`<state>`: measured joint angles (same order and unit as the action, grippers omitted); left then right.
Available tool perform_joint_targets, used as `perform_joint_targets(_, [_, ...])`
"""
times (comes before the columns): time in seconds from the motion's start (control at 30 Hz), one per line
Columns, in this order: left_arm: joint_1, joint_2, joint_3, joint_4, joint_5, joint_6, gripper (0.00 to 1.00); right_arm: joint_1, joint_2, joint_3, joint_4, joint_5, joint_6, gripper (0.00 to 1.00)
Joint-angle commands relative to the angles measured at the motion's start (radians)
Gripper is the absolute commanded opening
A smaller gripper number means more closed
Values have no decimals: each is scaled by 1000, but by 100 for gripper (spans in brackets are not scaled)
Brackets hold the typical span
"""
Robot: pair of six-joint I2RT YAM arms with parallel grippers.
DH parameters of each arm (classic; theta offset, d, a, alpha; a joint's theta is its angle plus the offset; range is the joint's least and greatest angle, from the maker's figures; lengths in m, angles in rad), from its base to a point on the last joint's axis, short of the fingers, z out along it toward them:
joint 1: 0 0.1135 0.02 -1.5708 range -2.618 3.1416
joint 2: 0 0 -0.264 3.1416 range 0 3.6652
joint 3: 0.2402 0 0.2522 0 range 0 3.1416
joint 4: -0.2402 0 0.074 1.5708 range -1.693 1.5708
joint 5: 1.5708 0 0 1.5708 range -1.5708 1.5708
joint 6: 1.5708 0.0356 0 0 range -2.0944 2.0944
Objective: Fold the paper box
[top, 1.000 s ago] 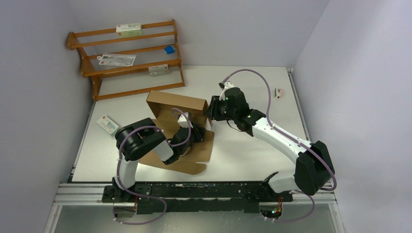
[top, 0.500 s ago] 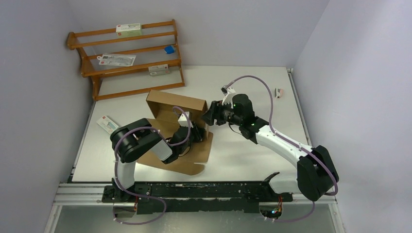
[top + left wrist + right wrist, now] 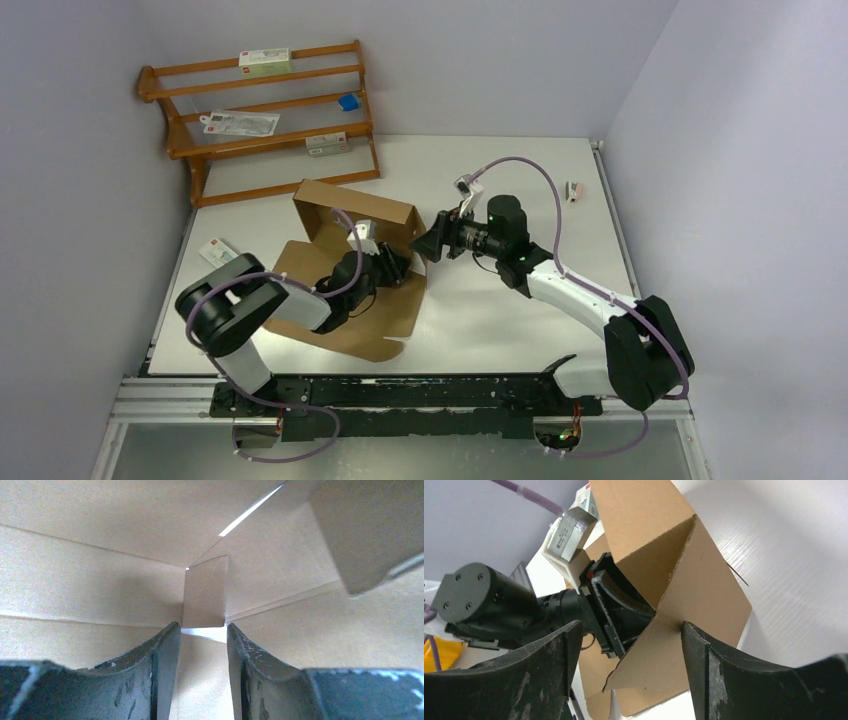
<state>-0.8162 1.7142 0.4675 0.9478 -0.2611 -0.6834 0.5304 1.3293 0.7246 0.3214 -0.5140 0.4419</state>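
The paper box point(image 3: 390, 320), a plain brown cardboard die-cut sheet only partly folded up, lies on the white bench point(image 3: 480, 330) left of centre, just in front of a wooden rack point(image 3: 290, 186) that stands against the back-left corner. Its rear wall point(image 3: 350, 203) stands upright, a shorter side wall rises at the right end, and the near flaps lie flat on the bench toward the arm bases.

The left pincer point(image 3: 392, 265) reaches into the box from the near-left and points at the inner right corner. In its wrist view its two dark fingers point(image 3: 160, 670) stand a little apart with nothing pinched between them. The cardboard floor and a strip of white light show in the gap. A small upright tab point(image 3: 205, 597) sits straight ahead where the walls meet, and light comes through slits at the corner.

The right pincer point(image 3: 428, 246) hovers just outside the right end of the box, level with its corner. It is spread wide, and its wrist view shows the outer corner of the box framed between its fingers point(image 3: 559, 655) without either one touching the cardboard.

A small white printed packet point(image 3: 222, 257) lies on the bench left of the box. Another small object point(image 3: 574, 190), too small to identify, lies near the far right edge.
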Motion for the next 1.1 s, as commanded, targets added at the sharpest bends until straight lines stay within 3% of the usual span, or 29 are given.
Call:
perform_joint_targets(0.0, [32,-93,-42,-50,76,-29,45,-4,-6,-4,44,-65,-33,77])
perform_joint_targets(0.23, [96,-138,-60,-213,13,-60,45,-7,-2,-4,36,-118,-57,79])
perform_joint_targets(0.63, [115,30,-34,-200,99,-80,36,3,85,10,193,-231,15,79])
perform_joint_targets(0.93, [115,0,-66,-201,139,-84,35,7,136,-6,288,-277,-105,81])
perform_joint_targets(1.07, [115,-10,-68,-210,151,-86,34,12,149,-22,311,-223,-206,80])
